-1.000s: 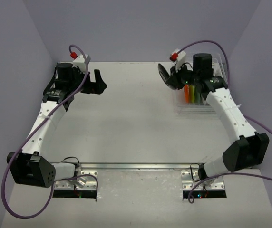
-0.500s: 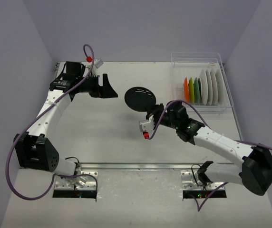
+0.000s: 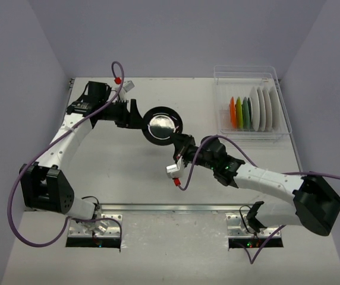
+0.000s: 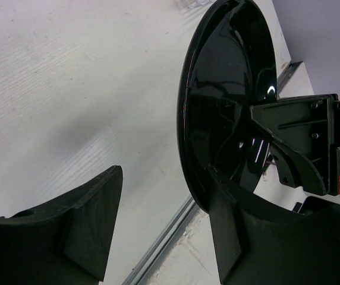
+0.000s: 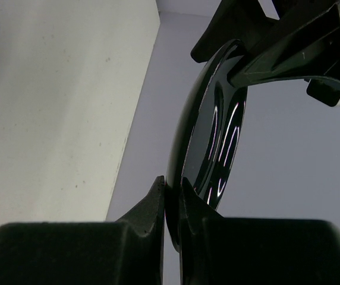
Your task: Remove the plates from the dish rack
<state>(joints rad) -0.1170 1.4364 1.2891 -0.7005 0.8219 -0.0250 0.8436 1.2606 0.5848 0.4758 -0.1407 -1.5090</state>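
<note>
Where the left gripper [image 3: 138, 116] is hanging: it's sitting over the far-left part of the table [image 3: 128, 172], pointing right toward the middle, just beside the black plate [image 3: 163, 126].
Left fingers [image 4: 87, 237]: they're about half open, closing, and not squeezing anything. In the left wrist view the plate's rim is poking into the gap between them, hugging the finger on the right side of that view. Honestly can't tell if it's actually touching.
Black plate: it's hanging off the table, roughly mid-way between the two arms, and lying more or less flat. Its glossy face is catching a bright reflection in the top view, and it's sitting well apart from the rack.
Right gripper [image 3: 177, 142]: it's reaching in from the lower right and pinching the near rim of the plate.
Right fingers [image 5: 140, 237]: in the right wrist view they're clamping tight on that rim, one on each face.
Dish rack [image 3: 244, 74]: the clear tray is sitting at the far right corner of the table.
Other plates [image 3: 250, 111]: they're standing on edge in a row inside the rack, with orange leftmost, then green, then the white ones to the right.
</note>
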